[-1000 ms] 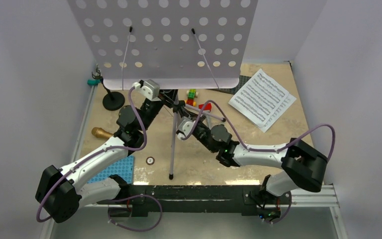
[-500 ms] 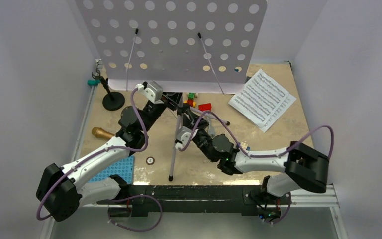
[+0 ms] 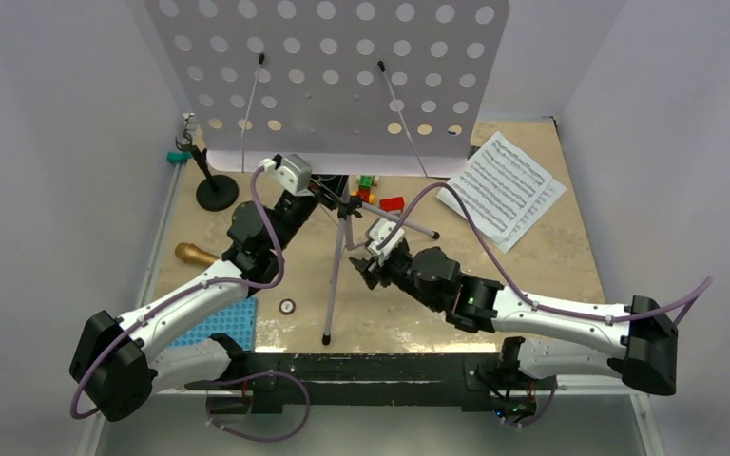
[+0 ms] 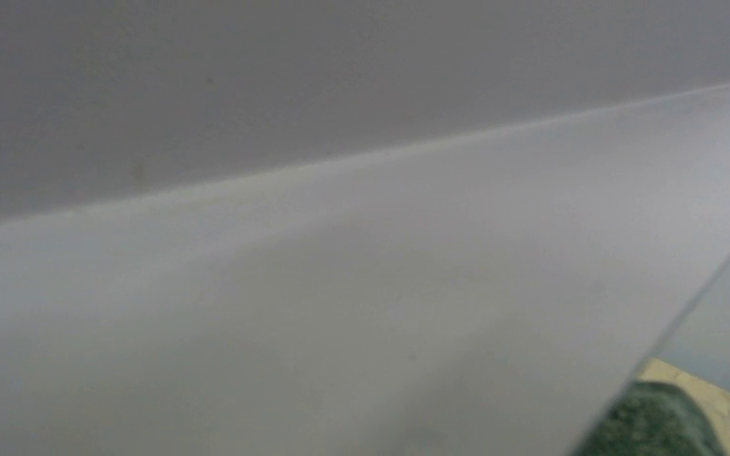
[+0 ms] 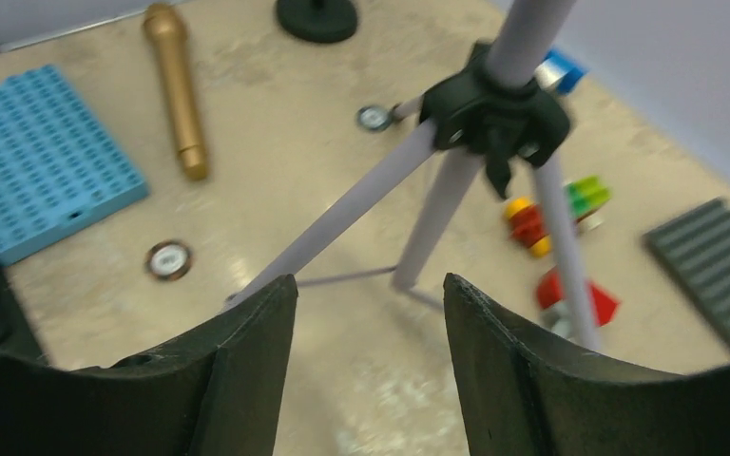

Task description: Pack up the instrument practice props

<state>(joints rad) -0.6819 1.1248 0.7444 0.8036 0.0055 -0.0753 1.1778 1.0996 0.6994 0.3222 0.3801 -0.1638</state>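
The lavender music stand (image 3: 333, 76) stands upright at the back, its perforated desk filling the left wrist view (image 4: 342, 285). My left gripper (image 3: 326, 190) reaches under the desk's lower edge and is shut on the stand's post. Lower down, the black hub (image 5: 494, 119) spreads the tripod legs (image 3: 335, 275). My right gripper (image 5: 371, 294) hangs open just short of them, holding nothing. The gold microphone (image 3: 193, 255) lies at the left. Behind it is the black round-based mic stand (image 3: 216, 193). White sheet-music pages (image 3: 501, 188) lie at the back right.
A blue studded plate (image 3: 214, 323) lies near the front left. Coloured toy bricks (image 3: 369, 185) and a red piece (image 5: 575, 294) sit behind the tripod, beside a dark ridged plate (image 5: 713, 266). Small round discs (image 5: 168, 258) lie on the table. White walls close in left and right.
My right gripper has opened, come off the tripod legs and drawn back toward the front. The stand's desk has shifted slightly right. The left arm has held still.
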